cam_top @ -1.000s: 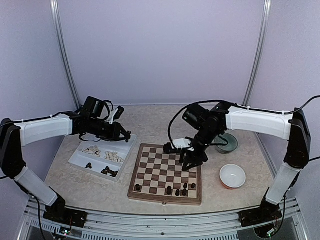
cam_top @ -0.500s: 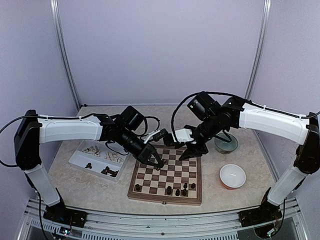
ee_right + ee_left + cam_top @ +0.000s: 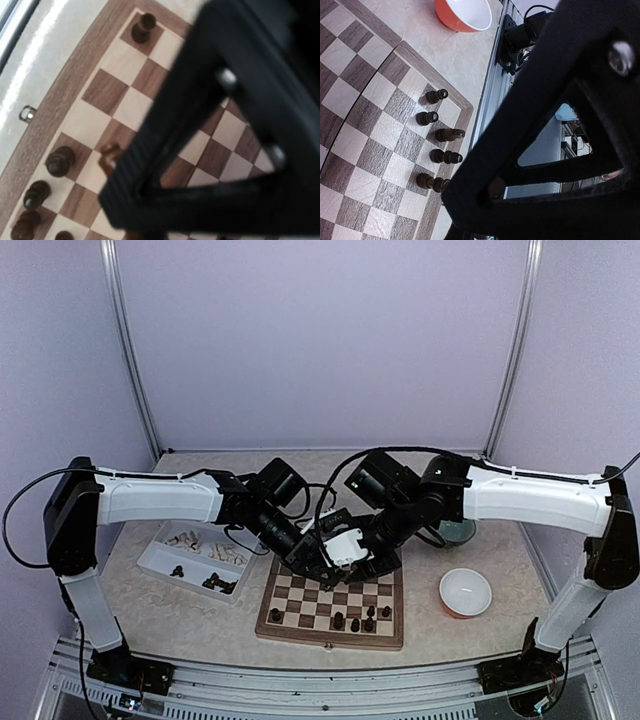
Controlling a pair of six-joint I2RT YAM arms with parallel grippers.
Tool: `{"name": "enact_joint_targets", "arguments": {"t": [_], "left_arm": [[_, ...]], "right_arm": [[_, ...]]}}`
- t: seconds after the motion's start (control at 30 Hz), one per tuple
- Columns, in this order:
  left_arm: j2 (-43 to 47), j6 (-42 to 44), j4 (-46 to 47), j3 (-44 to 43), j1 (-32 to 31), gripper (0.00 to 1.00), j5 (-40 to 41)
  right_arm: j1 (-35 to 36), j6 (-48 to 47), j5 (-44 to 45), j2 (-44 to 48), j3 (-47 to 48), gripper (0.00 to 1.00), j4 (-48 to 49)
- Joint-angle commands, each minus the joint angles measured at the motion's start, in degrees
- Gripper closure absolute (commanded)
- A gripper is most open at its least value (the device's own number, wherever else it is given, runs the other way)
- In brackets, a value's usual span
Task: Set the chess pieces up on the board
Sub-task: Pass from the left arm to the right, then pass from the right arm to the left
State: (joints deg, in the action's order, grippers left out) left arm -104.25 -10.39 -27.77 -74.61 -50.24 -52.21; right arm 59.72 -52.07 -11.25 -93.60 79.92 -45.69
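Note:
The board point(image 3: 300, 601) lies at the table's middle, with a few dark chess pieces point(image 3: 340, 620) on its near rows. Cream and dark chess pieces point(image 3: 222, 552) also lie in the white tray point(image 3: 150, 556) to its left. My left gripper point(image 3: 312, 562) hangs over the board's middle squares. In the left wrist view it point(image 3: 492, 192) is shut on a small dark piece point(image 3: 496, 188). My right gripper point(image 3: 352, 565) hovers right beside it over the far middle. The right wrist view is blurred: one finger point(image 3: 165, 150) covers part of a brown piece point(image 3: 106, 156).
A red bowl with a white inside point(image 3: 465, 591) sits right of the board. A green bowl point(image 3: 458, 531) stands behind it, partly hidden by the right arm. Several dark pieces point(image 3: 445, 157) line the board's edge point(image 3: 465, 107). The two grippers almost touch.
My left arm swung from over the tray to the board's middle. My right gripper lifted off the board's right side and moved left toward the middle.

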Motion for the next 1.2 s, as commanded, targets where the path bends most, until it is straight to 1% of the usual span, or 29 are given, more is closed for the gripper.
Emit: {"name": "enact_joint_targets", "arguments": {"t": [0.0,0.13,0.2,0.27,0.37,0.43,0.5,0.53,0.6,0.63,0.67,0.73,0.8,0.9,0.97,1.03,1.1,1.17], "left_arm": [[-0.91,-0.29,1.82,-1.19,-0.29,0.87,-2.78],[-0.77,-0.74,2.43,-0.96,-0.28,0.87,-2.76],[-0.72,-1.06,2.88,-0.78,-0.21,0.88,-2.91],[-0.70,-1.12,2.98,-0.80,-0.09,0.87,-2.65],[0.10,-1.54,2.62,-0.36,0.39,0.80,0.43],[2.34,-1.99,3.00,1.41,1.37,0.74,3.13],[6.13,-3.76,6.14,5.33,3.06,0.69,6.51],[8.46,-5.68,9.53,8.36,4.21,0.67,7.67],[15.63,-9.02,15.72,14.61,5.31,0.59,13.00],[19.31,-9.51,18.59,16.84,4.94,0.58,17.21],[23.65,-9.66,22.23,18.75,4.07,0.57,22.12],[28.71,-8.83,28.04,21.50,0.74,0.57,31.74],[32.07,-8.28,34.15,23.49,-3.00,0.56,39.35],[32.98,-7.45,42.03,24.99,-6.92,0.56,46.89],[31.71,-7.30,45.55,24.71,-8.50,0.55,49.23],[29.18,-7.31,47.30,23.30,-9.71,0.53,50.00],[26.58,-6.98,47.51,21.26,-10.83,0.47,50.56],[23.91,-6.84,46.87,19.32,-11.79,0.46,51.36]], "right_arm": [[2.01,-0.90,4.19,-1.63,-0.88,0.51,0.90],[3.08,-0.71,5.26,-2.26,-0.95,0.61,1.10],[3.35,-0.33,5.48,-2.57,-0.96,0.72,1.55],[3.39,0.13,6.49,-2.93,-1.24,0.80,1.98],[3.19,1.22,7.36,-2.39,-2.55,0.85,3.31],[1.86,2.74,5.77,-1.19,-3.72,0.89,4.23],[-0.97,5.04,0.68,0.14,-4.05,0.90,4.37],[-2.97,6.41,-2.39,0.88,-4.18,0.91,4.59],[-7.14,9.23,-10.17,2.32,-4.87,0.91,5.86],[-9.24,10.80,-14.04,3.15,-5.53,0.91,7.12],[-11.46,12.46,-18.21,3.80,-6.16,0.91,8.41],[-15.20,15.66,-26.10,4.52,-6.96,0.92,10.26],[-18.44,18.94,-34.07,4.57,-7.49,0.92,12.11],[-21.76,24.01,-46.10,4.48,-8.79,0.92,15.49],[-22.73,25.81,-51.33,4.40,-9.16,0.92,16.62],[-23.11,27.16,-53.69,4.34,-9.03,0.92,17.44],[-23.25,27.75,-54.70,4.30,-8.59,0.92,17.48],[-23.38,27.90,-55.38,4.43,-8.75,0.92,17.61]]}}
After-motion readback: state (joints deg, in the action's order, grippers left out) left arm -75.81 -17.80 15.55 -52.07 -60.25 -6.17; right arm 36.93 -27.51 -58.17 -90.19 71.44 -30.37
